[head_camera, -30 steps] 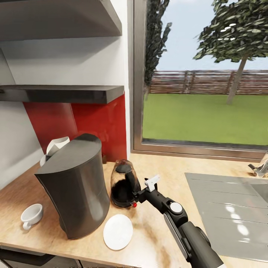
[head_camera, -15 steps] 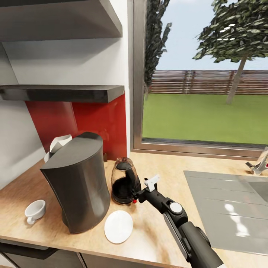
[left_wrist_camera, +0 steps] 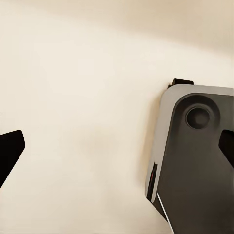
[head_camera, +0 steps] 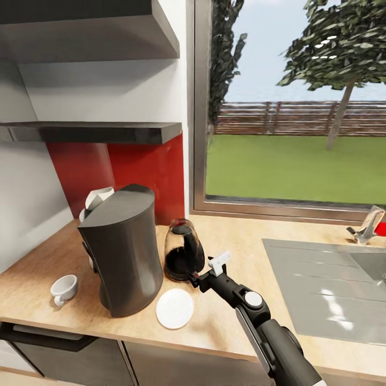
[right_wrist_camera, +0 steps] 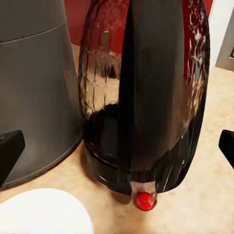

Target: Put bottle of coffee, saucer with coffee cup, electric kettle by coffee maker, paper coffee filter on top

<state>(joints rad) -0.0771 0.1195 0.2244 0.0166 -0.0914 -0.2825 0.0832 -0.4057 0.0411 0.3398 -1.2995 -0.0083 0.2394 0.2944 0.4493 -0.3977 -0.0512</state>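
rounded clear glass electric kettle (right_wrist_camera: 146, 92), ribbed black base, stands between the right gripper's (right_wrist_camera: 117, 146) wide-spread, empty fingers (right_wrist_camera: 9, 151); left gripper (left_wrist_camera: 117, 146) likewise open, empty.

Right arm stretched forward and leftward, its hand (head_camera: 194, 277) spread wide, left hand (left_wrist_camera: 117, 146) likewise spread

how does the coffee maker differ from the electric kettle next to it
The coffee maker is taller and wider than the electric kettle. The coffee maker has an opaque dark grey body; the electric kettle is clear glass with a black handle, a black base and a small red switch. A white paper coffee filter shows at the coffee maker's top; the electric kettle has none. Both stand upright on the kitchen countertop.
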